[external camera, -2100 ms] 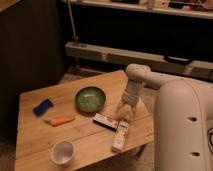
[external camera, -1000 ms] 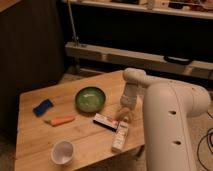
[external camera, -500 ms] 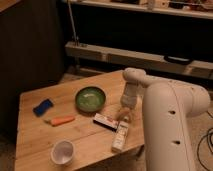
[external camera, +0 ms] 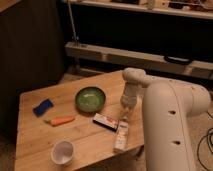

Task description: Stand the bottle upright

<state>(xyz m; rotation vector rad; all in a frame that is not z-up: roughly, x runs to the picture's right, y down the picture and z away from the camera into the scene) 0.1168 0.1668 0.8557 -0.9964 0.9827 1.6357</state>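
- while the small slim whitish plastic bottle (external camera: 121,134) lies flat on the pale wooden table (external camera: 35,135), close to its front right edge, the task is not done: you are at the grasp step.
- the bottle points roughly away from the camera. its far end is just beside the flat dark rectangular box (external camera: 105,121) with the white-red label, and its near end is close to the table's edge. you cannot tell from this view which end carries the cap.
- the white two-finger gripper (external camera: 126,110) hangs from the bulky white arm (external camera: 170,125) directly over the bottle's far end, touching it or very nearly so.
- the claw is clenched. it sits right at that end of the bottle, but you cannot tell whether it truly pinches the bottle or has closed just above it.
- the next move, as far as you can judge, is a gentle lift of the far end so the bottle pivots on its near end until it stands, and only then a release.
- test the hold first. smooth slim plastic may well slip out as the tilt begins.
- keep the foot of the bottle from sliding toward the table's edge, and swing clear of the box.
- the round green bowl (external camera: 90,99) sits near, behind the box. the orange carrot (external camera: 62,120), the white paper cup (external camera: 63,152) and the blue block (external camera: 43,107) are well apart on the left and should not get in your way.
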